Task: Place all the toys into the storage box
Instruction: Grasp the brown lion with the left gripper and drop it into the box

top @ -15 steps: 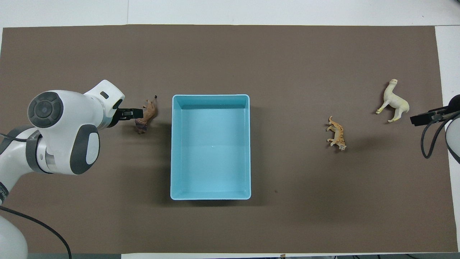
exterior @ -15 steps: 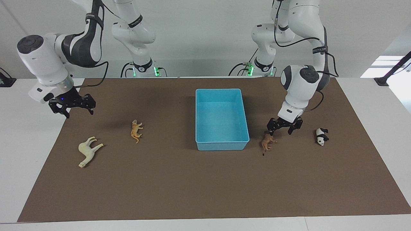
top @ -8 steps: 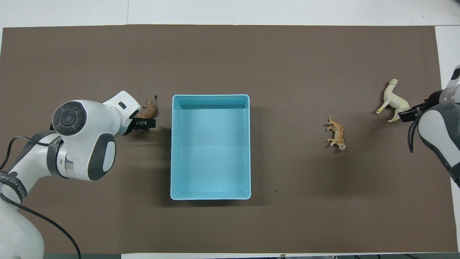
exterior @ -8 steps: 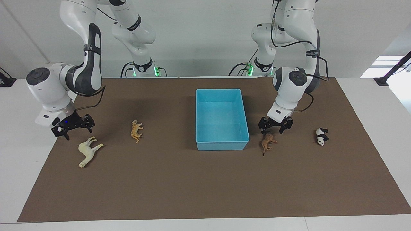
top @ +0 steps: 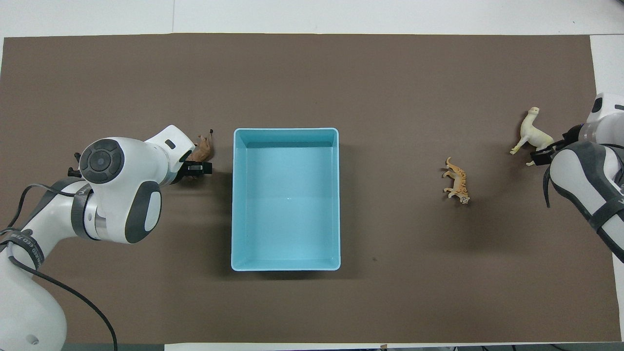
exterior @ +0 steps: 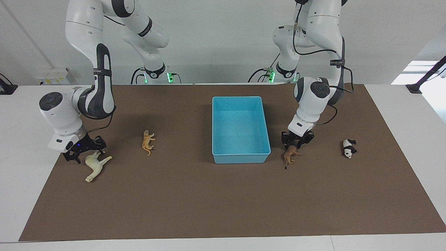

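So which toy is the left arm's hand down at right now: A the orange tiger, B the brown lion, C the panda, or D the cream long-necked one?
B: in the facing view the left hand is right at the brown lion beside the storage box, while the panda lies apart from it.

Lighting evenly and brightly from above, casting soft shadows beside the box (exterior: 241,153), glaring at a window (exterior: 421,71); staying sharp throughout.
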`<state>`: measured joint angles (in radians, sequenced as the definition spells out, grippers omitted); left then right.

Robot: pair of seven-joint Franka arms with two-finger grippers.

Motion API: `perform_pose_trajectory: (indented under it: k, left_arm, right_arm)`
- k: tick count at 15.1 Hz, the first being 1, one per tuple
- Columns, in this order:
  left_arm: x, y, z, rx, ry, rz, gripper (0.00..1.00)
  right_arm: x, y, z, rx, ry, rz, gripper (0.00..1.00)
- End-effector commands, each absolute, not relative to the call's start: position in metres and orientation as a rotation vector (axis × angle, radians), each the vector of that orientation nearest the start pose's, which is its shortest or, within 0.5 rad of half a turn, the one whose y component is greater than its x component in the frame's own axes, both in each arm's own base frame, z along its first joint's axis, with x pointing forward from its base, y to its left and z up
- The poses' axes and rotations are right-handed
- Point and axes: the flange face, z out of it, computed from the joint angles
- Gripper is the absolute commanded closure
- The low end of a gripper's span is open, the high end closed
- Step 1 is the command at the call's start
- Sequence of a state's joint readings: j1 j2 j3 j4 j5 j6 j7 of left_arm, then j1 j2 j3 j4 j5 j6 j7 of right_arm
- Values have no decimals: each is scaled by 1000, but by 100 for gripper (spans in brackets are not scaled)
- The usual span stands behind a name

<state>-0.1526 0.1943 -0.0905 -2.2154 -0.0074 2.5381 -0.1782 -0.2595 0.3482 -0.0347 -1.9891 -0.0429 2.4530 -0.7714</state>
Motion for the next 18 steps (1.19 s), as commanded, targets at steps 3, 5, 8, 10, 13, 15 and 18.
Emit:
perform_pose_trajectory:
  k: [3, 5, 8, 10, 13, 15, 18]
  left_arm:
    - [547, -135, 302, -3184, 61, -211, 86]
    - [547, -135, 301, -3184, 59, -204, 100]
    - [554, -136, 314, -3184, 45, -187, 100]
    - [567, -139, 352, -3174, 43, -84, 100]
    - [584, -143, 432, -3159, 6, 70, 100]
    - [581, -152, 465, -3158, -87, 68, 100]
    - [556, -201, 498, -3218, -263, 36, 100]
  right_arm:
    - [597, -181, 297, -3091, -960, -188, 30]
    - [600, -180, 293, -3083, -1018, -210, 31]
    - [600, -178, 292, -3072, -1059, -213, 45]
    - [601, -177, 293, -3065, -1094, -220, 75]
    - [602, -174, 293, -3061, -1106, -222, 100]
    - [606, -170, 297, -3062, -1113, -231, 100]
    - [611, -170, 315, -3083, -1084, -272, 100]
